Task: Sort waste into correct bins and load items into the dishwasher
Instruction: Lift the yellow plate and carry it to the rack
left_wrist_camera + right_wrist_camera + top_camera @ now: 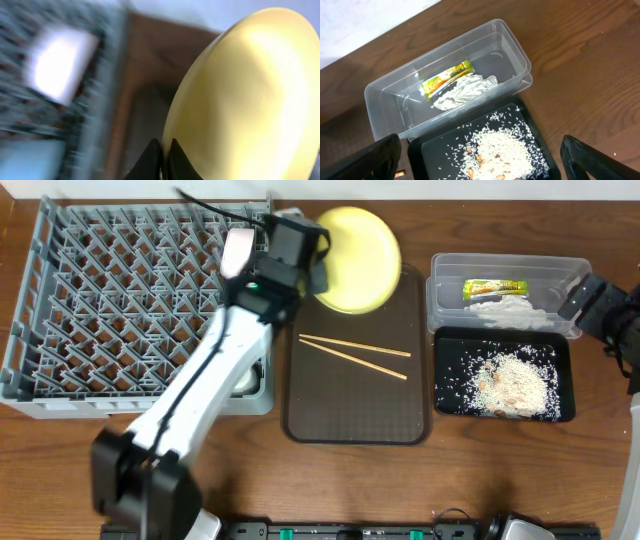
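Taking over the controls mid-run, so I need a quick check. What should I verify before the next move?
1. Left end effector shut on yellow plate rim: ok.
2. Plate in dish rack: not ok, held outside it.
3. Wrapper and tissue in clear tub: ok.
4. Rice scraps in black tray: ok.
5. Chopsticks loaded: not ok, on brown tray.
6. Right end effector open: ok.

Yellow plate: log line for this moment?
left gripper: shut on yellow plate | right gripper: open, empty | chopsticks: on brown tray | wrapper, tissue: in clear tub
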Controlling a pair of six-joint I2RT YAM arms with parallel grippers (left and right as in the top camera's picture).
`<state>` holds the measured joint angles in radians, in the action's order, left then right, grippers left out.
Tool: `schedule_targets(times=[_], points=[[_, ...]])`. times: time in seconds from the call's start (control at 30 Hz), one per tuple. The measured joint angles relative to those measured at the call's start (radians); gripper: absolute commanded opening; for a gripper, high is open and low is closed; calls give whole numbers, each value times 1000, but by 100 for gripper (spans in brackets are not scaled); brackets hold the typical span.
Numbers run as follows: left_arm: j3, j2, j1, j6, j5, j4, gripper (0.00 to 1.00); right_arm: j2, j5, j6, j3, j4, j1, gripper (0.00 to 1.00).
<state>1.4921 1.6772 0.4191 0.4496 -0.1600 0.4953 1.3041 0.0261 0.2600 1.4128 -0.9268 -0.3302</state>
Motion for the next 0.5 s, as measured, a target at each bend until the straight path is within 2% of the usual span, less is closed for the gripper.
schedule_targets(times=[0.2,0.5], points=[[0,-100,-70,-128,-194,19,7,0,0,0,0,0,0,99],[0,-105,-151,-360,-481,14,7,0,0,0,0,0,0,99]])
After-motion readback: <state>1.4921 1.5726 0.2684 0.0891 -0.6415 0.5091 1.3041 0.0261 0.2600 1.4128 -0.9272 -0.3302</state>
